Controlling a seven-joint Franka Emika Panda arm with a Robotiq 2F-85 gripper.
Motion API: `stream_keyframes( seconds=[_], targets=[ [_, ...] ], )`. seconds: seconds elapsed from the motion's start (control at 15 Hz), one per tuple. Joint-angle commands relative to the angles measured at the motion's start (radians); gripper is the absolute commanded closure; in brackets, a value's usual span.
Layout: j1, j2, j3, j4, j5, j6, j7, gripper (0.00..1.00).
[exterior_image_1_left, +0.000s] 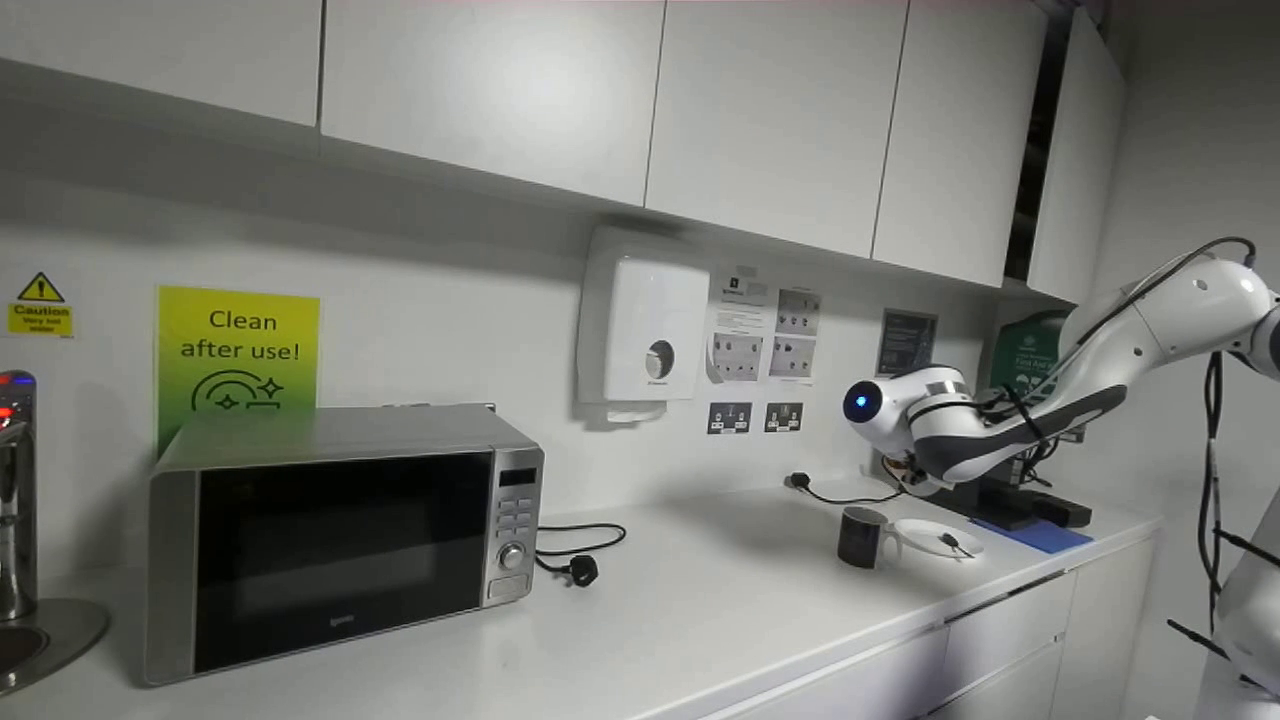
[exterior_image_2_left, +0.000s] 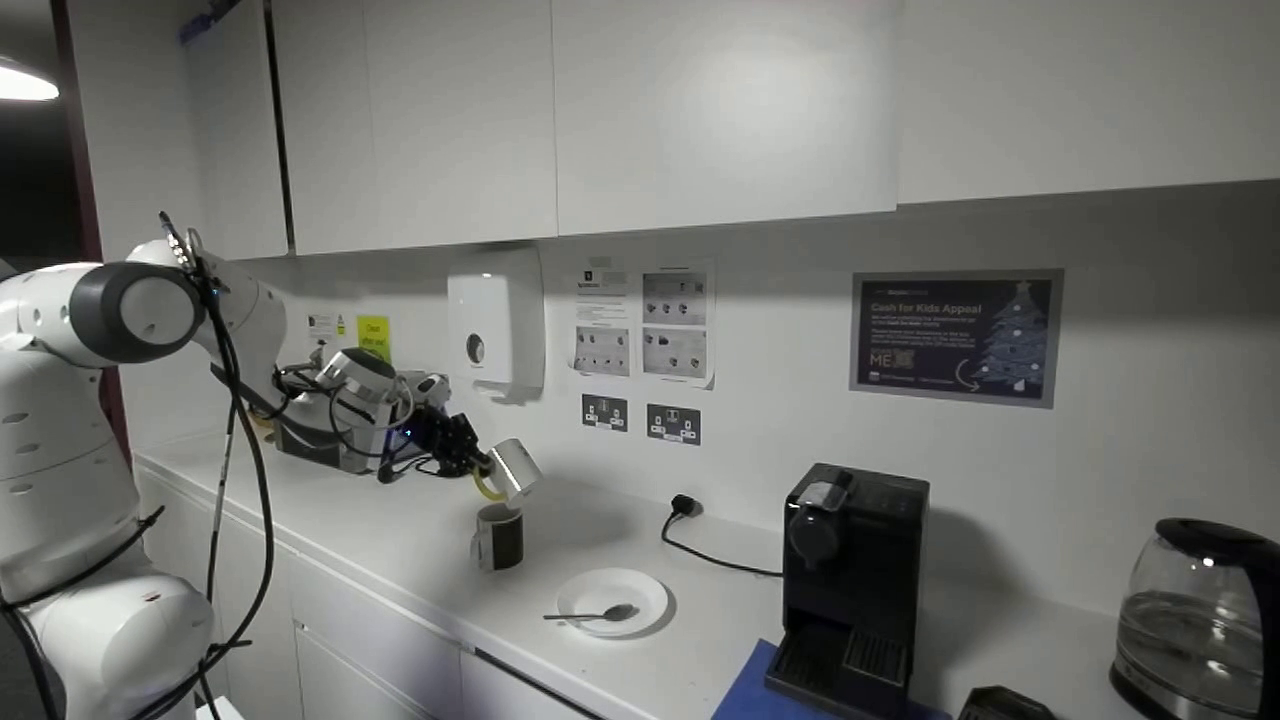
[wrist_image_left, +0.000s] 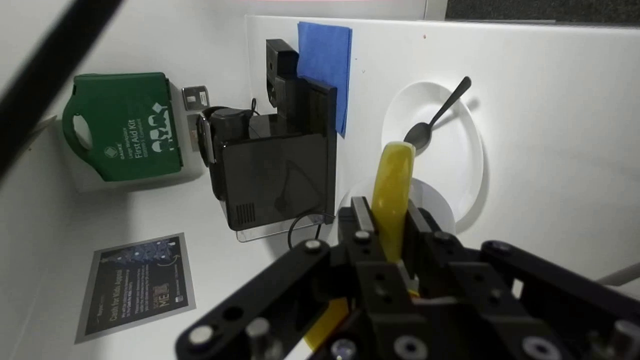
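Yellow coloured the handle (wrist_image_left: 393, 192) that the gripper (wrist_image_left: 389, 217) pinched, its jaws pressed on it from either side. It belonged to a pale mug (exterior_image_2_left: 516, 470), which was tilted and held in the air, clear of the counter (exterior_image_1_left: 650, 620). In an exterior view the pale mug showed just above a dark mug (exterior_image_2_left: 508, 542), which stood upright on the counter (whether one hung directly over the other could not be told). Near the dark mug lay a white plate (exterior_image_2_left: 583, 594) with a spoon (exterior_image_2_left: 620, 612) across it, the stem jutting past the rim. Farther along stood a black coffee machine (exterior_image_2_left: 865, 560) with a blue cloth (exterior_image_2_left: 750, 692) at its base, then a glass jug (exterior_image_2_left: 1190, 640). Well apart, toward the opposite end, sat a microwave (exterior_image_1_left: 340, 560), a loose plug (exterior_image_1_left: 583, 571) beside it.
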Motion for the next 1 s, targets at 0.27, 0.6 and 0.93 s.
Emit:
stream_keyframes(
  seconds=[0.27,0.6,0.93],
  targets=[
    [0.027,0.004,0.006,-0.001,-0.093,-0.058,0.023,0.95],
    [0.033,0.014,0.007,-0.003,-0.123,-0.061,0.025,0.95],
    [0.044,0.017,0.013,-0.006,-0.134,-0.073,0.031,0.95]
  ],
)
